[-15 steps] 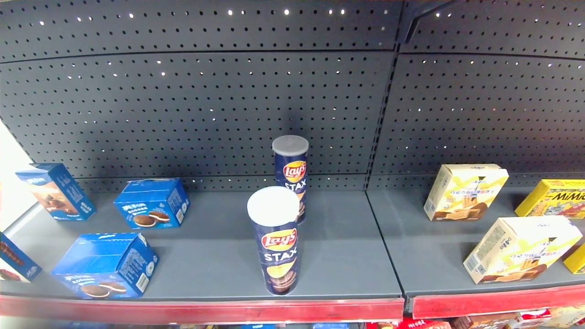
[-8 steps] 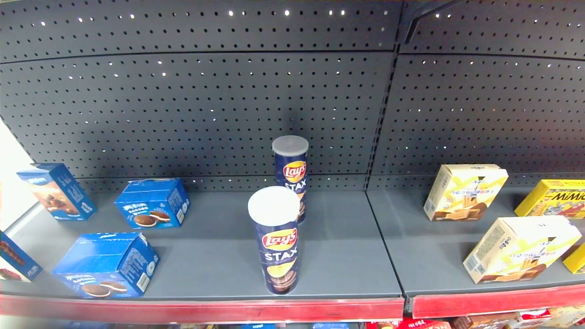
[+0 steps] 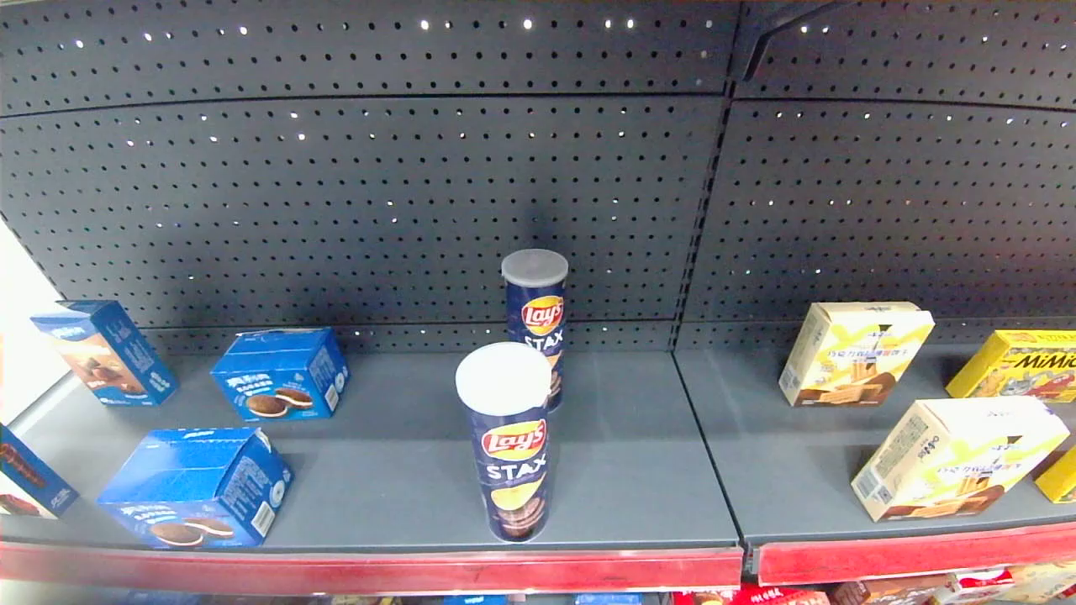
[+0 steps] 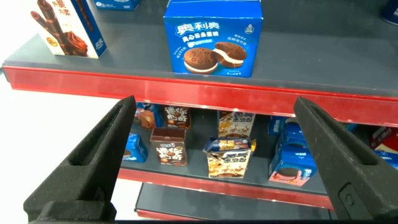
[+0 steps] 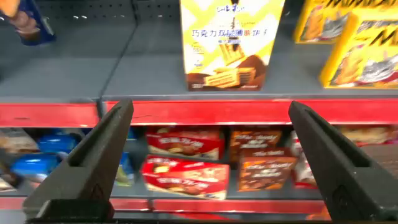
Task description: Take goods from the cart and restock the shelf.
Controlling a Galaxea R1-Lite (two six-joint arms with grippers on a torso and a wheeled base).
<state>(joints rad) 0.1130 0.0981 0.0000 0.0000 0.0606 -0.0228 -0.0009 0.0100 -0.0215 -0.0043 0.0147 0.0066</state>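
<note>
Left gripper [image 4: 211, 171] hangs before the shelf's red price rail [image 4: 186, 87] with its two black fingers spread wide and nothing between them. It faces the front blue sandwich-cookie box [image 4: 213, 38], which lies well to the left of the front chip can [image 3: 508, 445]. Right gripper [image 5: 208, 168] is likewise parted and empty, before the rail to the right of that can, facing the front cream wafer box [image 5: 229, 43].

The front chip can stands upright near the front edge of the grey shelf [image 3: 403, 470], white lid up. Straight behind it the rear chip can [image 3: 535, 323] also stands upright, with a grey lid, close to the pegboard back panel [image 3: 336, 210]; whether the two cans touch cannot be told. Left of the front chip can and farther back sits a second blue sandwich-cookie box [image 3: 280, 373], and farther left again stands a tall blue box [image 3: 105, 353]. Right of the front chip can, past the shelf seam, a rear cream wafer box [image 3: 856, 353] stands behind the front one, and a yellow box [image 3: 1021, 363] lies farthest right. Below the front chip can's level, a lower shelf holds more packaged snacks [image 4: 227, 155].
</note>
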